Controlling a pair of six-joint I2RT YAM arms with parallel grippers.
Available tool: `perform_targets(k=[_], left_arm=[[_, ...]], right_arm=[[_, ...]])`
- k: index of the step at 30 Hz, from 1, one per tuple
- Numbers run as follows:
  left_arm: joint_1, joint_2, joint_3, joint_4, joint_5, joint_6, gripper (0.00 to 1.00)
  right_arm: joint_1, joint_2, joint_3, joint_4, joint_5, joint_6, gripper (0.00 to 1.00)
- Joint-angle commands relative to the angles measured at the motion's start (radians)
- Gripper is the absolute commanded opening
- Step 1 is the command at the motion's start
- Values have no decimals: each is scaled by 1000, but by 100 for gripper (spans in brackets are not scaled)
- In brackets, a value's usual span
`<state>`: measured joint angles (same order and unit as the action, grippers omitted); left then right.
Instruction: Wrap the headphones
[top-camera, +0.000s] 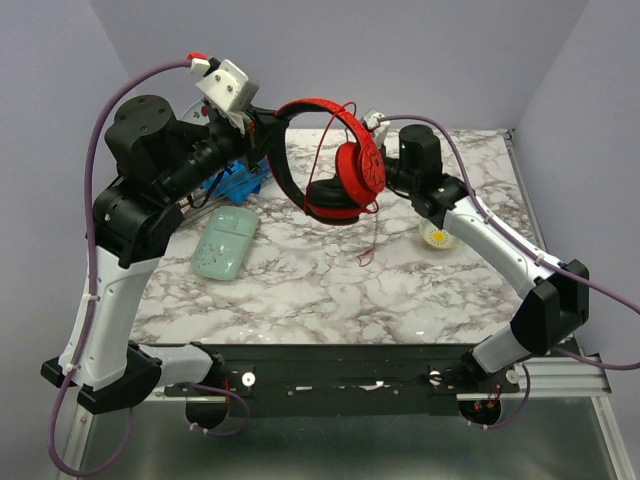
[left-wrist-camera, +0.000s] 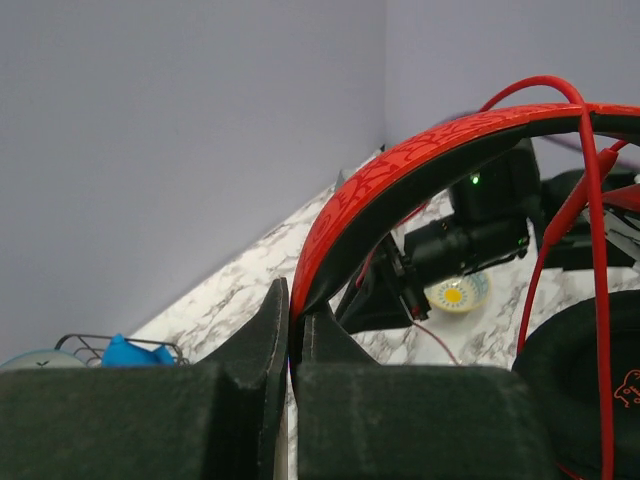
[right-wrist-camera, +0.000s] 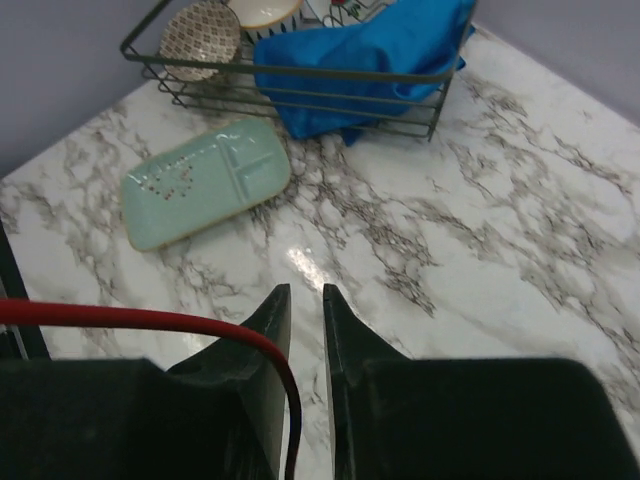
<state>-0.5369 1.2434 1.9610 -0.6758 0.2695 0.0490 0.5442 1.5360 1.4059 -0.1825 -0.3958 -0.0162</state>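
The red headphones (top-camera: 345, 165) hang in the air above the back of the marble table (top-camera: 330, 290). My left gripper (top-camera: 268, 118) is shut on the left end of the headband (left-wrist-camera: 400, 175), its jaws pinching the band between them (left-wrist-camera: 295, 300). One ear cup (top-camera: 360, 165) faces the camera, and a black pad (left-wrist-camera: 580, 370) shows in the left wrist view. The thin red cable (top-camera: 375, 225) loops over the headband and dangles towards the table. My right gripper (top-camera: 372, 120) is beside the right ear cup. Its jaws (right-wrist-camera: 305, 290) stand narrowly apart, and the cable (right-wrist-camera: 150, 318) runs down through the gap along the left finger.
A mint divided tray (top-camera: 225, 243) lies at the left of the table (right-wrist-camera: 205, 180). A wire basket (right-wrist-camera: 300, 75) holding a blue cloth (right-wrist-camera: 380, 50) and small bowls stands at the back left. A small bowl with a yellow centre (top-camera: 437, 236) sits under my right arm.
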Motion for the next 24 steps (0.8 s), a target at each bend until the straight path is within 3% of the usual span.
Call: perform_targets(k=[1,6,13,14,15,18,24], left_arm=[[-2,54,122,16,-16,-164,0],[-2,113,260,-5,-45,-196,0],[0,154,395,-7,-144,-190,0],[0,157,404,-8,-150,-201,0],[0,162,412,-8,-154,-207,0],[0,179,434,-7,-171,-227,0],[41,217,455,24,-295,-232,0]], right_arm=[[-1,18,-56,316,-141,166,29],[3,81,-62,382,-170,231,34],[7,90,-174,365,-91,184,38],[7,101,-179,359,-87,177,36],[5,104,-180,350,-89,171,26],[5,115,-186,344,-104,168,10],[57,95,-193,246,-55,116,1]])
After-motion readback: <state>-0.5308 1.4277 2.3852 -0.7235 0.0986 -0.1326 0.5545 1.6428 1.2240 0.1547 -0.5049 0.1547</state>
